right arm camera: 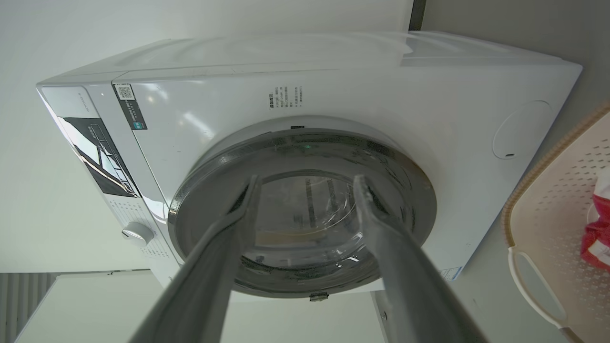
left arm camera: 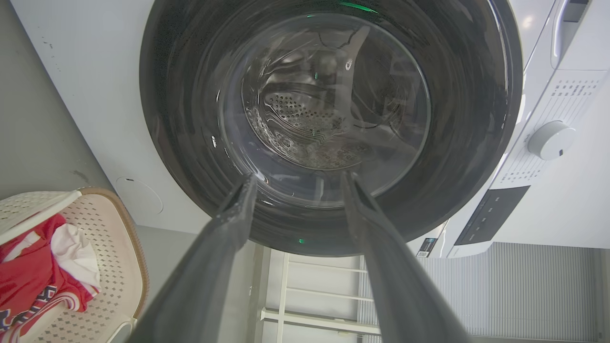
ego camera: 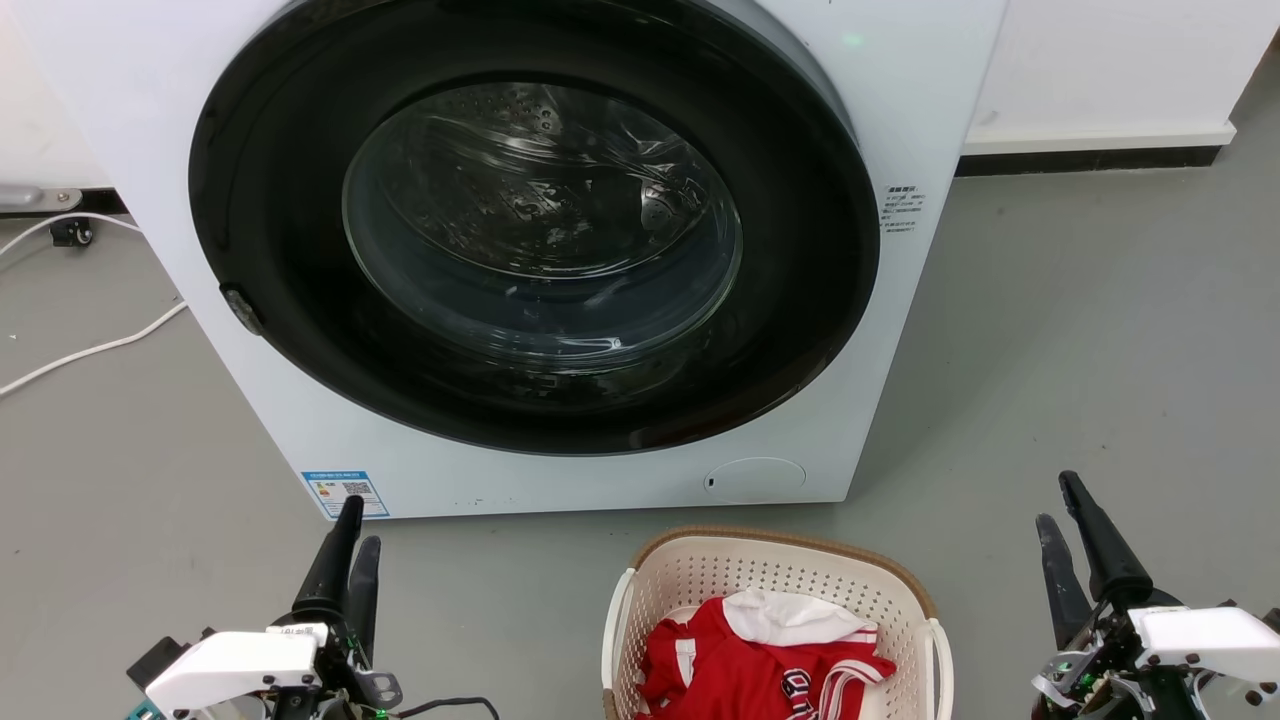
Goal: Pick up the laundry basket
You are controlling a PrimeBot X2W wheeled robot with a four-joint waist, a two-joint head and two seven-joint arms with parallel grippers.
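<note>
The laundry basket (ego camera: 790, 572) stands on the grey floor just in front of the washing machine, cream-white and perforated, with a brown rim and white side handles. A red and white garment (ego camera: 760, 655) lies inside it. My left gripper (ego camera: 360, 525) is to the basket's left, open and empty, fingers pointing at the machine. My right gripper (ego camera: 1057, 500) is to the basket's right, also open and empty. The left wrist view has the basket (left arm camera: 116, 257) at its lower left, beside the open left gripper (left arm camera: 299, 177). The right wrist view has the basket (right arm camera: 553, 214) at its right edge, beside the open right gripper (right arm camera: 306, 181).
The white washing machine (ego camera: 900, 120) with its round dark door (ego camera: 540, 250) shut rises directly behind the basket. A white cable (ego camera: 90, 350) runs over the floor at the left. Bare grey floor (ego camera: 1100, 350) lies to the machine's right, ending at a white wall.
</note>
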